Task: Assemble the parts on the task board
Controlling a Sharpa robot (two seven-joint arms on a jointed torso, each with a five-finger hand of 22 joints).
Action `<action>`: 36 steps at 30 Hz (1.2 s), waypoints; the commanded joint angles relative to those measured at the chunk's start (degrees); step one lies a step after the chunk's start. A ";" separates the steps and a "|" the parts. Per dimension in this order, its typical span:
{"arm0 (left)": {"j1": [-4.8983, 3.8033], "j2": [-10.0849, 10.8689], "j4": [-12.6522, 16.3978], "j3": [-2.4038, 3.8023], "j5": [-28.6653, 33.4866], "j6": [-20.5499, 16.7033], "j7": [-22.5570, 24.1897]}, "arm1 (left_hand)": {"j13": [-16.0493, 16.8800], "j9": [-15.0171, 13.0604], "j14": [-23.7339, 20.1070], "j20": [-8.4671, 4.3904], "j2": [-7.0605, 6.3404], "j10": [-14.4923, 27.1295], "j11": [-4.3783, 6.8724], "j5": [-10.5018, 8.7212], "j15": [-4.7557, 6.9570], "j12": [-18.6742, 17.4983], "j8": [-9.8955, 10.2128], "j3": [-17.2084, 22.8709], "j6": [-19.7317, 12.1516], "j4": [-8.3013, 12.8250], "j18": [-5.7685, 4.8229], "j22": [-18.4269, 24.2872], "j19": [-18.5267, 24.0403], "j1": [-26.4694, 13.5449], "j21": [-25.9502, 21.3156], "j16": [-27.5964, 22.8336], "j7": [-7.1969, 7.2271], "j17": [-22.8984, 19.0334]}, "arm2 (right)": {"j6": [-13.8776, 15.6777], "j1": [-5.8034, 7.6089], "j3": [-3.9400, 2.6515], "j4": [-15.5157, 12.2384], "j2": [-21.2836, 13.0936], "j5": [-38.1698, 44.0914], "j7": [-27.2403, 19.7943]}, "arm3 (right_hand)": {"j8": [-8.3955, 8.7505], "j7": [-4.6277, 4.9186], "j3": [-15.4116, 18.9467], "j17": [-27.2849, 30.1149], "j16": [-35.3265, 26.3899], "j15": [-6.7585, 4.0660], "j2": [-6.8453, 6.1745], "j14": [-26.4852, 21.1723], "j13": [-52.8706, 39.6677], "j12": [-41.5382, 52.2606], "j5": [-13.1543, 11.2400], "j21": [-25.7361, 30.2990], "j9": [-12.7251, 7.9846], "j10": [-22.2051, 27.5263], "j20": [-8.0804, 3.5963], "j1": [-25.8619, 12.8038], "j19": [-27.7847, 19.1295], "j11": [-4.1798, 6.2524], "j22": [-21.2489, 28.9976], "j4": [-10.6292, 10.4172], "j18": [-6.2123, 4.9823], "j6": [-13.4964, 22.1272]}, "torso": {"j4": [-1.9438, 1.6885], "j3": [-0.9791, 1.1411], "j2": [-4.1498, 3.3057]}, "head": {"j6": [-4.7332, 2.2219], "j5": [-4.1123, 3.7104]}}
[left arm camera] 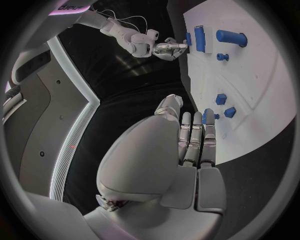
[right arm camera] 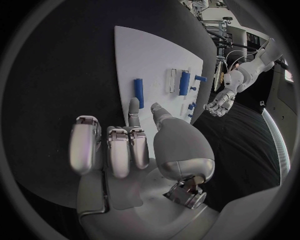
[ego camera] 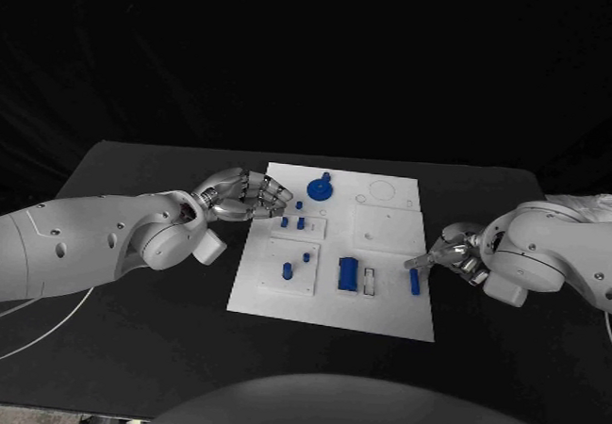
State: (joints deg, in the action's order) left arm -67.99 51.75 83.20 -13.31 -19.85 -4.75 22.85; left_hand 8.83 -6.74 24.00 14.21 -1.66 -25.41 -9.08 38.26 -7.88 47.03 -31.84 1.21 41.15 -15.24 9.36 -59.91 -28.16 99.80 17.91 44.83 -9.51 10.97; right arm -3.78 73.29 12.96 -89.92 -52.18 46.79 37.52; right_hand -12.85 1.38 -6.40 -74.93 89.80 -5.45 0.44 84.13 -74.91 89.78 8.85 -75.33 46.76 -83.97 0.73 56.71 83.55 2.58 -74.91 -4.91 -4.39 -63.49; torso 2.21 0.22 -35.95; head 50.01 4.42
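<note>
- Task board [ego camera: 384,310] lies mid-table, long side running away from the robot.
- Left hand [ego camera: 242,194] hovers at the board's left edge, fingers apart and loosely curved, holding nothing.
- Right hand [ego camera: 448,253] sits at the board's right edge; index finger extended, other fingers curled, nothing gripped; fingertip just beside the slim blue bar [ego camera: 414,280].
- Large blue block [ego camera: 347,273] lies on the board's near half; round blue part [ego camera: 319,188] on the far half.

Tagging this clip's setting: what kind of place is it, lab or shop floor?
Looks like a robot test lab or demo cell, not a shop floor: a black table against dark drapes, a white task board with small blue parts, and equipment stands at the room's edge.
</note>
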 commanded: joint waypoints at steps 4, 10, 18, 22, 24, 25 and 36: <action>-0.01 -0.01 0.14 0.04 -0.17 1.15 0.16 | -0.05 -0.07 0.11 0.29 0.53 -0.31 -0.24 0.38 -0.37 -0.17 -0.23 -0.02 0.11 -0.21 0.08 -0.05 -0.06 0.00 0.39 0.29 -0.41 -0.05 | -2.27 -0.44 0.02 1.09 0.78 1.86 0.64 | -0.08 -0.10 0.36 -15.07 0.20 -0.38 0.03 5.87 -15.09 0.22 -0.08 -0.41 0.17 -6.03 -0.04 0.48 0.48 0.28 -10.84 0.47 1.17 0.85 | -0.01 -0.01 0.03 | -0.01 0.09; -0.01 0.04 0.15 0.04 -0.19 1.26 0.03 | -0.05 -0.07 0.11 0.29 0.53 -0.31 -0.24 0.38 -0.37 -0.17 -0.23 -0.02 0.11 -0.21 0.08 -0.05 -0.06 0.00 0.39 0.29 -0.41 -0.05 | -4.14 -0.66 0.02 1.56 1.28 3.63 1.08 | 0.28 0.15 0.59 -15.07 0.20 -0.25 -0.03 5.87 -15.09 0.22 0.19 -0.50 0.16 -6.03 0.02 0.89 0.51 0.10 -10.88 0.81 1.21 1.74 | 0.01 0.01 0.01 | -0.01 0.11; -0.01 0.04 0.17 0.04 -0.21 1.53 -0.27 | -0.06 -0.07 0.13 0.30 0.54 -0.34 -0.26 0.38 -0.38 -0.17 -0.24 -0.02 0.13 -0.21 0.08 -0.07 -0.07 0.02 0.40 0.30 -0.42 -0.06 | -5.97 -0.75 0.02 1.70 1.93 6.52 1.46 | 0.07 0.34 0.22 -15.07 0.20 0.03 0.53 5.87 -15.09 0.22 2.90 -0.48 1.04 -6.03 0.28 2.42 0.44 -0.16 -10.89 2.00 1.21 2.94 | -0.01 0.00 0.04 | -0.01 0.25; -0.01 0.11 0.19 0.04 -0.22 1.54 -0.42 | -0.10 -0.08 0.18 0.32 0.55 -0.40 -0.30 0.40 -0.43 -0.17 -0.26 -0.03 0.16 -0.22 0.08 -0.13 -0.08 0.05 0.43 0.33 -0.45 -0.08 | -6.08 -0.79 0.02 1.44 2.09 7.74 1.53 | 0.06 0.44 0.15 -15.07 0.20 0.07 0.74 5.87 -15.09 0.22 3.18 -0.60 1.21 -6.03 0.32 2.35 0.49 -0.22 -10.92 1.95 1.24 3.25 | -0.01 -0.01 0.03 | -0.01 0.33; -0.01 0.12 0.19 0.04 -0.22 1.58 -0.50 | -0.10 -0.08 0.18 0.32 0.55 -0.40 -0.30 0.40 -0.43 -0.17 -0.26 -0.03 0.16 -0.22 0.08 -0.13 -0.08 0.05 0.43 0.33 -0.45 -0.08 | -5.76 -0.82 0.02 1.31 2.20 8.02 1.52 | 0.10 0.50 0.16 -15.07 0.20 0.11 0.86 5.87 -15.09 0.22 3.17 -0.61 1.25 -6.03 0.34 2.14 0.49 -0.27 -10.93 1.80 1.24 3.43 | 0.00 -0.02 0.04 | -0.01 0.29; -0.01 0.12 0.19 0.04 -0.22 1.59 -0.53 | -0.10 -0.08 0.18 0.32 0.55 -0.40 -0.30 0.40 -0.43 -0.17 -0.26 -0.03 0.16 -0.22 0.08 -0.13 -0.08 0.05 0.43 0.33 -0.45 -0.08 | -5.55 -0.86 0.02 1.25 2.27 8.15 1.50 | 0.15 0.53 0.15 -15.07 0.20 0.13 0.92 5.87 -15.09 0.22 3.16 -0.57 1.23 -6.03 0.36 2.08 0.47 -0.29 -10.91 1.75 1.23 3.54 | -0.02 -0.01 0.06 | -0.01 0.27; -0.01 0.13 0.19 0.04 -0.37 1.95 -0.92 | -0.15 -0.10 0.25 0.36 0.60 -0.49 -0.35 0.43 -0.48 -0.18 -0.30 -0.02 0.22 -0.23 0.07 -0.20 -0.10 0.09 0.48 0.36 -0.48 -0.11 | -5.48 -1.64 0.02 1.53 3.10 11.05 1.60 | 2.46 0.91 -2.61 -15.07 0.20 0.41 1.05 5.87 -15.09 0.22 14.05 -0.43 -1.42 -6.03 0.65 3.99 0.34 -0.65 -10.87 3.52 1.19 4.57 | -0.02 -0.01 0.03 | -0.01 0.41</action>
State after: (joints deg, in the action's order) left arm -67.99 51.92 83.25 -13.30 -20.00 -3.98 21.93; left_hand 8.73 -6.79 24.20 14.21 -1.66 -25.62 -9.29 38.49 -8.08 47.03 -31.84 1.21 41.36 -15.23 9.36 -60.06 -28.16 99.80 18.19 44.82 -9.71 10.91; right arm -7.70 72.47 12.42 -88.73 -49.18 54.77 38.15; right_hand -11.39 2.16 -8.76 -74.91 89.80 -5.45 1.37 84.13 -74.91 89.78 22.32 -75.77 45.48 -84.04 1.03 60.31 83.83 2.24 -74.95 -1.35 -3.49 -59.25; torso 2.18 0.20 -35.88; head 50.01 4.78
